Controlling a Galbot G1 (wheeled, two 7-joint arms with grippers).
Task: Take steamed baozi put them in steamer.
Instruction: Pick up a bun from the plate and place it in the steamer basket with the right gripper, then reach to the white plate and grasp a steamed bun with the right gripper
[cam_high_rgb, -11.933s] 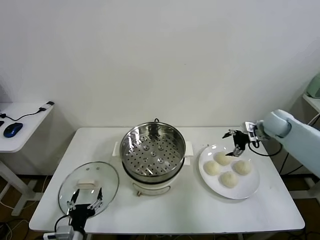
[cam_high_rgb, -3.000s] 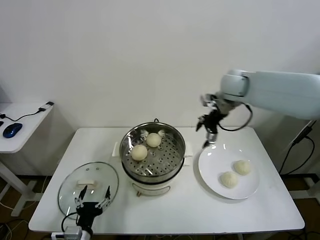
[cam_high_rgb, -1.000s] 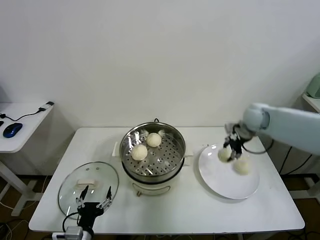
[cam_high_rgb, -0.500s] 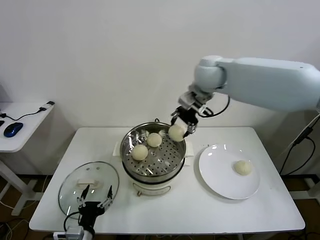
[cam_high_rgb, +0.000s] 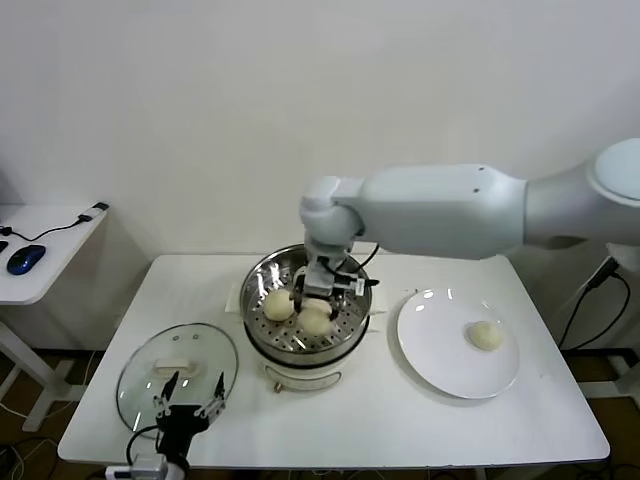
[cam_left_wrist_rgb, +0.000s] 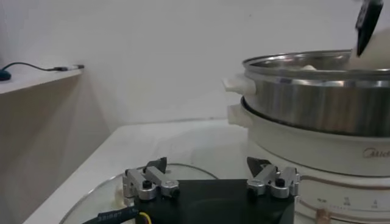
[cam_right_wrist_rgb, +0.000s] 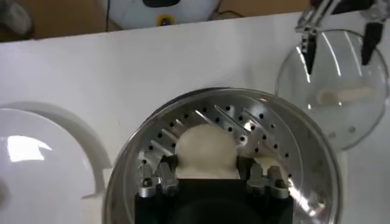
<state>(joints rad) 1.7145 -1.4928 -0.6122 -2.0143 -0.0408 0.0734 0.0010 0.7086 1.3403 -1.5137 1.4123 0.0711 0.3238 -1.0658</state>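
Note:
The steamer (cam_high_rgb: 306, 330) stands mid-table, a shiny pot with a perforated tray on a white base. My right gripper (cam_high_rgb: 317, 303) reaches down inside it, shut on a creamy-white baozi (cam_high_rgb: 316, 321). In the right wrist view that baozi (cam_right_wrist_rgb: 206, 146) sits between the two fingers of the right gripper (cam_right_wrist_rgb: 207, 165), low over the tray. Another baozi (cam_high_rgb: 278, 303) lies on the tray beside it. One more baozi (cam_high_rgb: 485, 335) rests on the white plate (cam_high_rgb: 440, 360). My left gripper (cam_high_rgb: 185, 405) hangs open over the glass lid (cam_high_rgb: 150, 375), holding nothing.
The glass lid with its white handle lies flat at the front left of the table. The plate sits right of the steamer. A side desk with a blue mouse (cam_high_rgb: 24, 259) stands at the far left. My right arm spans the table above the plate.
My right gripper has carried the baozi from above the steamer's far rim down into the pot, toward its front. The left arm has not moved.

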